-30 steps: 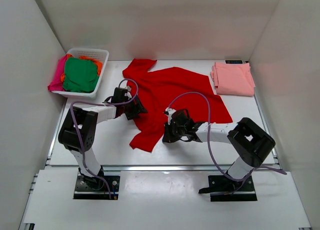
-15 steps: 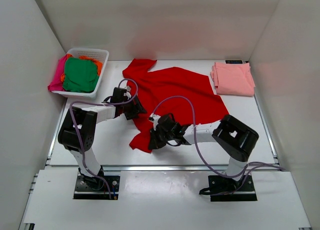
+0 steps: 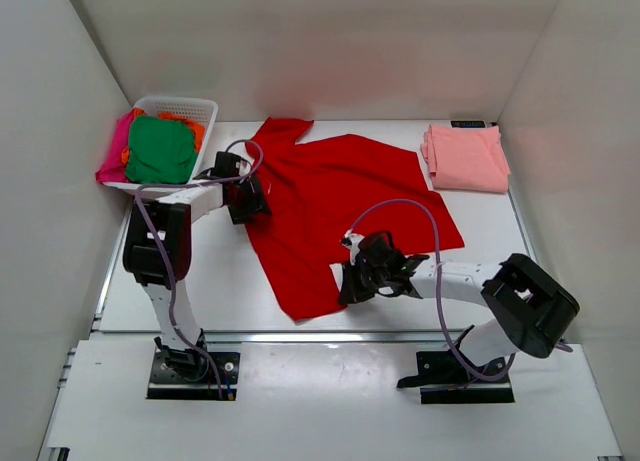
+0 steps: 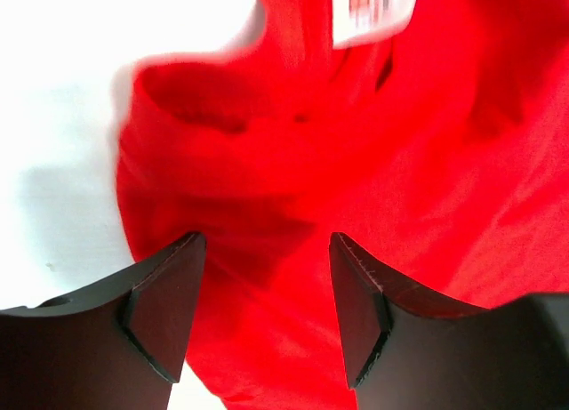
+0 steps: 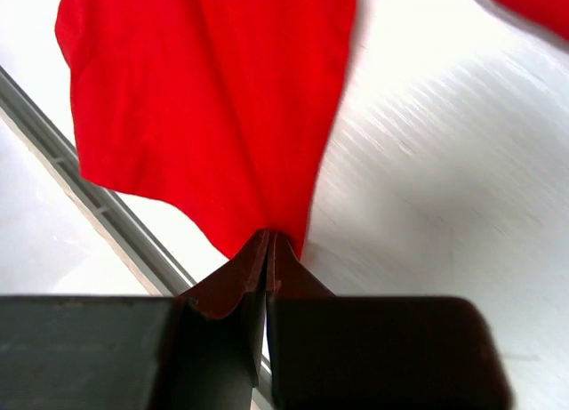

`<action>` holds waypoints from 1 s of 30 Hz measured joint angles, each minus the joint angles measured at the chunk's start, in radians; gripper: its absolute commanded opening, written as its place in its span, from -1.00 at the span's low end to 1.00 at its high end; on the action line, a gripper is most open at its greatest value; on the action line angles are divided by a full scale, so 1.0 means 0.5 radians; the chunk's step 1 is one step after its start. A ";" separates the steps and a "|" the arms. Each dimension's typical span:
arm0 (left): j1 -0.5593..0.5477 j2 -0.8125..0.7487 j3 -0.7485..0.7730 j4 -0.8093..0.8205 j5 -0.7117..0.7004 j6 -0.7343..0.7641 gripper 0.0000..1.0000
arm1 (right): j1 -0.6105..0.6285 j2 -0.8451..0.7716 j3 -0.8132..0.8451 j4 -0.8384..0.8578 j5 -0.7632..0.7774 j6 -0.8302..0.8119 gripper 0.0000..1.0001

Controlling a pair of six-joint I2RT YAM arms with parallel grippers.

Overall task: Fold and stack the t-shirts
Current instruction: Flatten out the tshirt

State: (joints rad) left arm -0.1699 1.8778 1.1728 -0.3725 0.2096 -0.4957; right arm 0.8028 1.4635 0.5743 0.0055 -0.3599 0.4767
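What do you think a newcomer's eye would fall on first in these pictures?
The red t-shirt sprawled across the middle of the table, the right gripper shut on its near corner and the left gripper open over its left edge. Then the folded pink t-shirt at far right, and the basket with a green t-shirt on top at far left.

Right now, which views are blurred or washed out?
Top view: sharp, evenly lit, red shirt clear. Left wrist: shirt's white label smeared, table blown out white. Right wrist: shirt edges soft, table streaked with glare, right claw crisp.
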 measured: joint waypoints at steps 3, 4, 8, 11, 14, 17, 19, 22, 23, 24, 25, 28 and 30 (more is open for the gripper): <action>0.012 0.111 0.182 -0.115 -0.042 0.043 0.38 | -0.040 -0.027 -0.023 -0.022 -0.029 -0.023 -1.00; 0.016 0.163 0.271 -0.169 -0.054 0.056 0.38 | -0.041 -0.015 -0.018 -0.021 -0.040 -0.024 -1.00; 0.034 0.460 0.758 -0.354 -0.118 0.110 0.37 | -0.012 0.156 0.127 -0.014 -0.098 -0.014 -1.00; 0.036 0.738 1.273 -0.528 -0.166 0.153 0.38 | 0.040 0.359 0.304 0.058 -0.130 0.014 -0.99; 0.031 0.980 1.756 -0.666 -0.195 0.185 0.36 | 0.098 0.510 0.479 0.066 -0.098 0.039 -1.00; 0.018 1.307 2.443 -0.916 -0.192 0.208 0.39 | 0.134 0.574 0.597 0.031 -0.024 0.037 -1.00; 0.008 1.494 2.879 -1.044 -0.185 0.217 0.44 | 0.143 0.549 0.613 -0.023 0.034 0.031 -0.98; -0.011 1.392 2.900 -1.241 -0.201 0.270 0.47 | 0.118 0.423 0.581 -0.117 0.108 0.026 -0.87; -0.023 1.252 2.722 -1.258 -0.220 0.294 0.48 | 0.098 0.351 0.559 -0.149 0.137 0.018 -0.82; -0.038 1.093 2.491 -1.274 -0.241 0.315 0.53 | 0.069 0.257 0.527 -0.178 0.169 0.009 -0.75; -0.059 0.890 2.243 -1.257 -0.249 0.332 0.54 | 0.043 0.177 0.504 -0.197 0.188 0.001 -0.72; -0.115 0.067 1.106 -0.923 -0.188 0.302 0.56 | -0.054 -0.014 0.474 -0.249 0.231 -0.055 -0.69; -0.127 -0.495 0.437 -0.740 -0.082 0.233 0.52 | -0.103 -0.056 0.477 -0.255 0.256 -0.089 -0.69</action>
State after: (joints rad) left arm -0.2337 1.6302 1.3914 -0.7425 0.1688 -0.3790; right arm 0.7513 1.4353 0.8127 -0.1219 -0.2317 0.4320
